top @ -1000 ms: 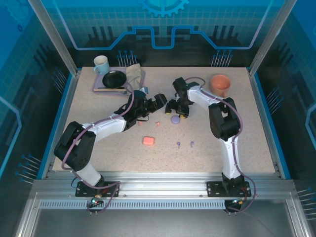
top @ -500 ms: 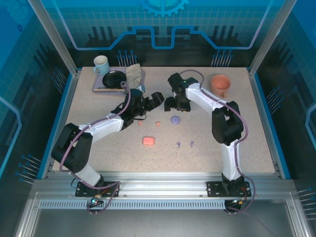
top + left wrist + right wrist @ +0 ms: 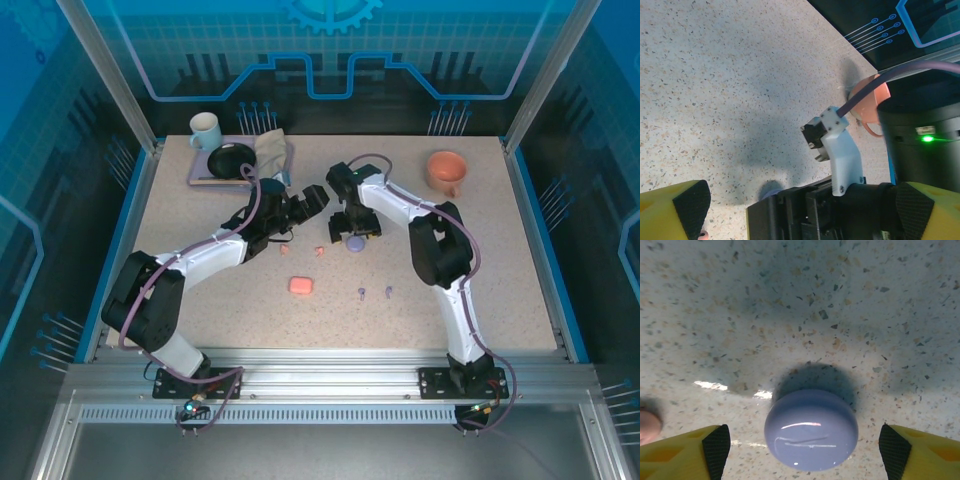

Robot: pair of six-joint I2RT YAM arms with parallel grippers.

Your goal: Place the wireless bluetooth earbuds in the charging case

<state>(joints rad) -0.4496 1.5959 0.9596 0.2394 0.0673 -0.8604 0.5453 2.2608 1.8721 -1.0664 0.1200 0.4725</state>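
The lilac charging case (image 3: 811, 429) lies shut on the table, low between the fingers of my open right gripper (image 3: 805, 440), not touched by either one. From above, the right gripper (image 3: 352, 230) hangs over the lilac case (image 3: 356, 244). My left gripper (image 3: 312, 198) stands open just to the left, and in its wrist view the open left gripper (image 3: 802, 200) frames the right arm's wrist. The pink case (image 3: 300, 285) sits nearer the front. Two lilac earbuds (image 3: 361, 293) lie loose to its right. A pink earbud (image 3: 319, 250) lies left of the lilac case.
An orange cup (image 3: 446, 172) stands at the back right. At the back left a tray (image 3: 200, 180) carries a black bowl (image 3: 232, 160) and a folded cloth (image 3: 270, 150), with a pale mug (image 3: 205, 130) behind. The two wrists are close together mid-table.
My right gripper has turned a little above the lilac case. The left gripper has drifted slightly back and left. Cases and earbuds have not moved.
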